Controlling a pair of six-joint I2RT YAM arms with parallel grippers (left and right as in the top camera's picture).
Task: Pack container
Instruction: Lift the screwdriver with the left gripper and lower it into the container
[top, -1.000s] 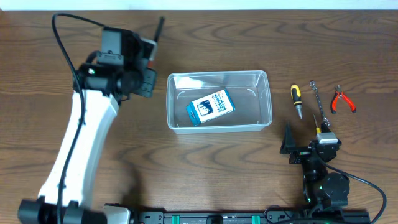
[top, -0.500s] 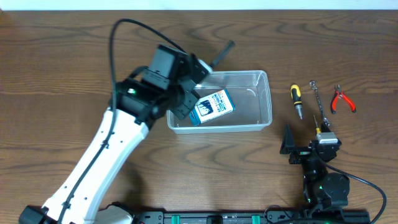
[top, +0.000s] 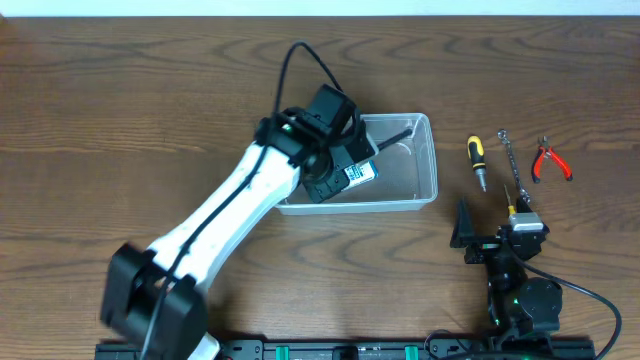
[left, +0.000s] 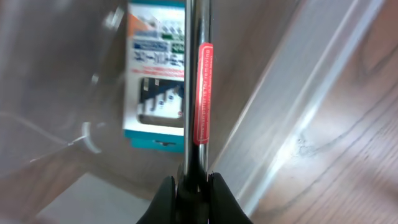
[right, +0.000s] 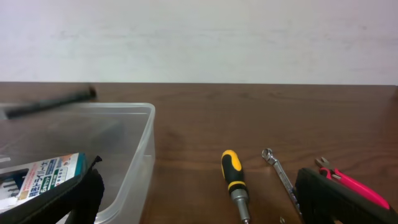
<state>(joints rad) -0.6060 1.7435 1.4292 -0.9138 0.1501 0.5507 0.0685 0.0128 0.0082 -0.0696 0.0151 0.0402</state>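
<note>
The clear plastic container stands mid-table with a blue-and-white box inside. My left gripper is over the container's left half, shut on a long steel tool with a red label. The tool's dark end reaches toward the tub's far right corner. In the left wrist view the jaws clamp the tool above the box and the tub wall. My right gripper rests open and empty near the front edge, and its fingers face the tools.
Right of the container lie a yellow-and-black screwdriver, a thin wrench and red pliers. They also show in the right wrist view: screwdriver, wrench, pliers, with the container at left.
My left arm has swung right from the table's far left to over the container, carrying the long tool. The right arm has not moved.
</note>
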